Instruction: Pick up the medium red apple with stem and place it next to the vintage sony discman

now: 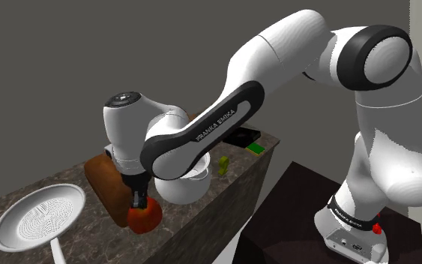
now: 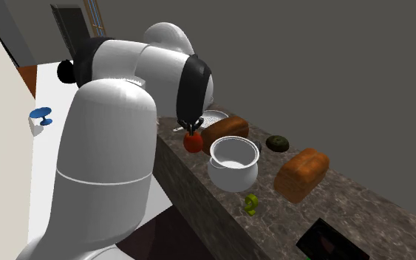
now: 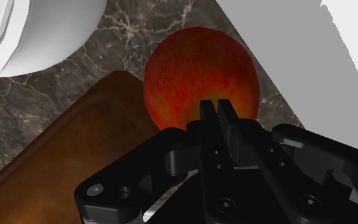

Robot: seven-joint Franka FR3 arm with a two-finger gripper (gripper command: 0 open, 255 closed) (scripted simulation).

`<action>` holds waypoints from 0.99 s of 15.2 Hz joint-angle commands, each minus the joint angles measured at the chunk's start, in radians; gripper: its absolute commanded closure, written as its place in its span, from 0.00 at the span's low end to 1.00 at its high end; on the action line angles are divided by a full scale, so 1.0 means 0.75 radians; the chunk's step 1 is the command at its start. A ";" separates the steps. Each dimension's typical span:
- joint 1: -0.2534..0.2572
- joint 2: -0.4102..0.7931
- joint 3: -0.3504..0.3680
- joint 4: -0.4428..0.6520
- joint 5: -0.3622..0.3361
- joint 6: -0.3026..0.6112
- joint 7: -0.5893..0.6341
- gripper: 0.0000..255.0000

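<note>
The red apple (image 1: 146, 217) with orange-yellow patches sits near the counter's front edge, touching a brown loaf (image 1: 106, 184). My black gripper (image 1: 137, 199) points straight down onto its top. In the wrist view the two fingers (image 3: 209, 114) stand pinched together over the crown of the apple (image 3: 196, 70), hiding the stem. From the second exterior view the gripper (image 2: 193, 128) sits right on the apple (image 2: 193, 143). The discman (image 2: 329, 241), a flat black device, lies at the counter's other end, also seen as the discman (image 1: 243, 138).
A white pot (image 2: 233, 164) stands beside the apple, the same pot (image 3: 31, 38) close by the gripper. A white strainer (image 1: 40, 217), a second orange-brown loaf (image 2: 301, 174), a dark green round thing (image 2: 276, 142) and a small yellow-green object (image 2: 251, 204) share the marble counter (image 2: 361, 207).
</note>
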 commanded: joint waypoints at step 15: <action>-0.020 -0.132 0.036 0.107 0.065 -0.231 -0.042 1.00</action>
